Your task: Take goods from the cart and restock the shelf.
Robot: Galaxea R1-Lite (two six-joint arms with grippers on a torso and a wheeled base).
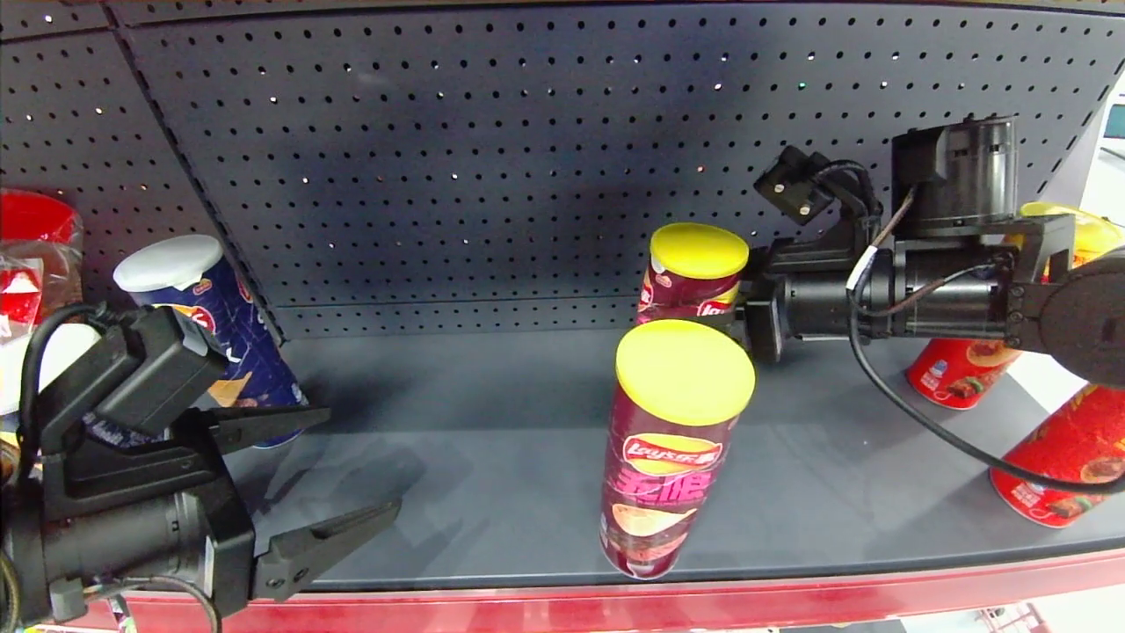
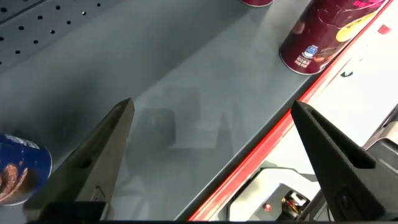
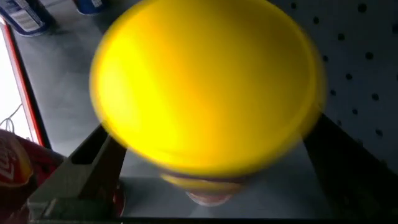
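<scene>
Right jaws are open at the rear purple can (image 1: 699, 255) — left jaws spread wide, empty.

You've got 2 maroon cans w/ yellow lids: front can (image 1: 664, 475) & rear can (image 1: 693, 268). Blue can (image 1: 230, 316), white lid. 2 red cans (image 1: 1059, 462). Shelf (image 1: 492, 422) grey, red front edge. Pegboard (image 1: 492, 176) dark grey, dotted w/ holes.

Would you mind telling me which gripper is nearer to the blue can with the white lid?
Left. The left gripper sits just in front of the blue can; the right gripper is far across the shelf, at the rear purple can.
</scene>
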